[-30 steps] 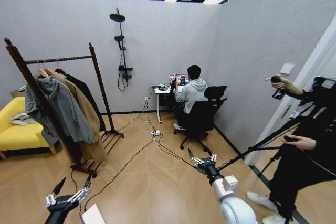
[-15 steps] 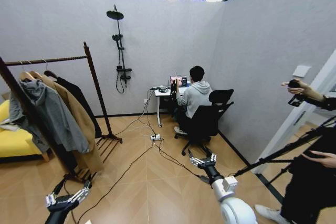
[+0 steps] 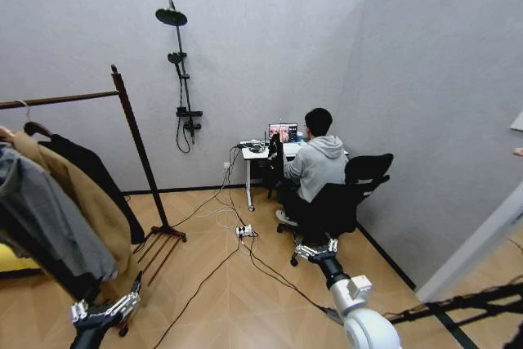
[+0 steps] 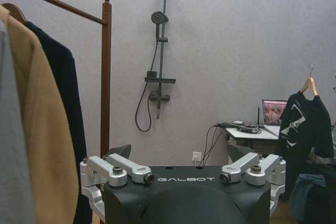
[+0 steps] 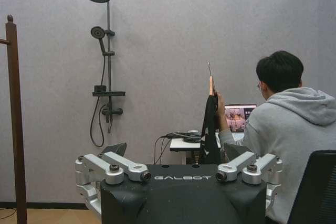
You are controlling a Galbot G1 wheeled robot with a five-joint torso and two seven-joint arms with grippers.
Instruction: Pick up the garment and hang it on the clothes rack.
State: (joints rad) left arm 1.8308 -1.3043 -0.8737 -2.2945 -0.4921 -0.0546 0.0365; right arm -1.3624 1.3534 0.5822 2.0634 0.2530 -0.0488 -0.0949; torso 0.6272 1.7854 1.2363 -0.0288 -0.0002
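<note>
At centre frame the garment (image 3: pixel 269 146) hangs beside the desk (image 3: pixel 263 153), both grippers, left (image 3: pixel 106 310) and right (image 3: pixel 315 249), spread empty—approach step; next, I judge, reaching its hanger.

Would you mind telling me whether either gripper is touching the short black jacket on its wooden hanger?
Apart. The head view shows the left gripper and right gripper low and open, while the short black jacket hangs far off beside the white desk.

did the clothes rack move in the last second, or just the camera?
No. The clothes rack slid left in the head view, but the wall shower shifted too, and its foot keeps its place beside the floor cables: the camera moved.
</note>
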